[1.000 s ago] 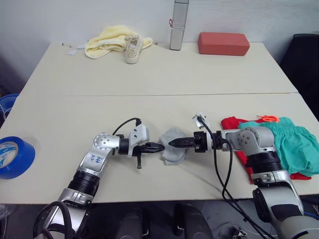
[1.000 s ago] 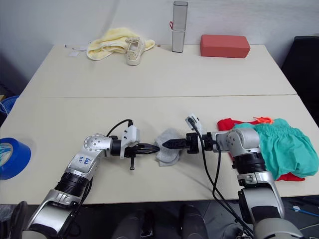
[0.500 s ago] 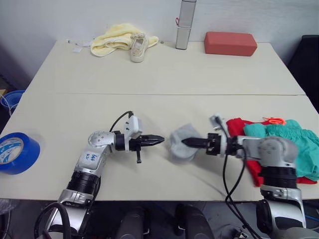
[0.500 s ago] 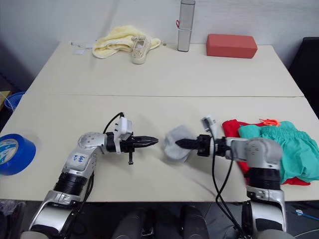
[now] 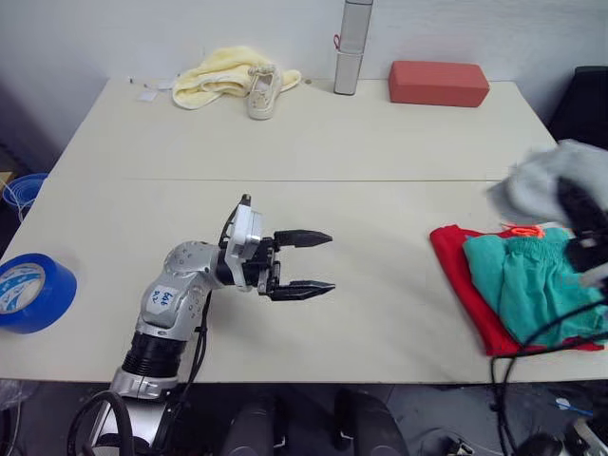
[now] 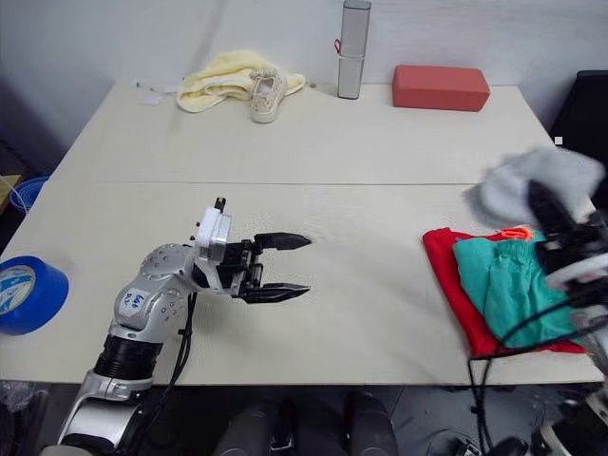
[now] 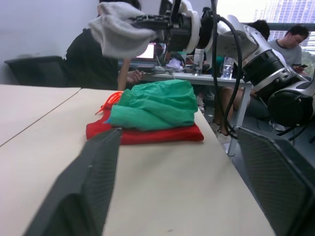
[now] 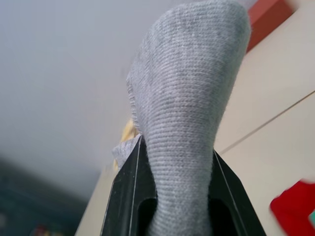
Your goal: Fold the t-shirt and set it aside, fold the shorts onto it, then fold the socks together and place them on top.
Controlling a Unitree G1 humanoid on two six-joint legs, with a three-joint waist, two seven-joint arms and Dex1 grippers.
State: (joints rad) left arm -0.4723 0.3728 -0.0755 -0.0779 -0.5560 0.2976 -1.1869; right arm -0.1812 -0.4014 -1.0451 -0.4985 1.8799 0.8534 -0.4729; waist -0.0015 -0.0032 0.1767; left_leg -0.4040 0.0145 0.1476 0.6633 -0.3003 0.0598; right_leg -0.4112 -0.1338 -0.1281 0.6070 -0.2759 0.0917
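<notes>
Socks (image 6: 518, 185) bunched grey, soft knit, pinched in right gripper (image 6: 551, 217), held high above shorts (image 6: 503, 285) stacked on t-shirt (image 6: 456, 285) at table's (image 6: 380, 142) right edge. Left gripper (image 6: 280, 266) fingers spread, empty, low over mid-table. Risk: loose bundle unfolds or one sock slips on release, landing beside pile or off table edge

One t-shirt (image 5: 454, 261), one shorts (image 5: 532, 285), one sock bundle (image 5: 551, 176), one shoe (image 5: 261, 90), one yellow cloth (image 5: 214, 76), one red block (image 5: 438, 83), one tape roll (image 5: 28, 294), one tube (image 5: 351, 46).
</notes>
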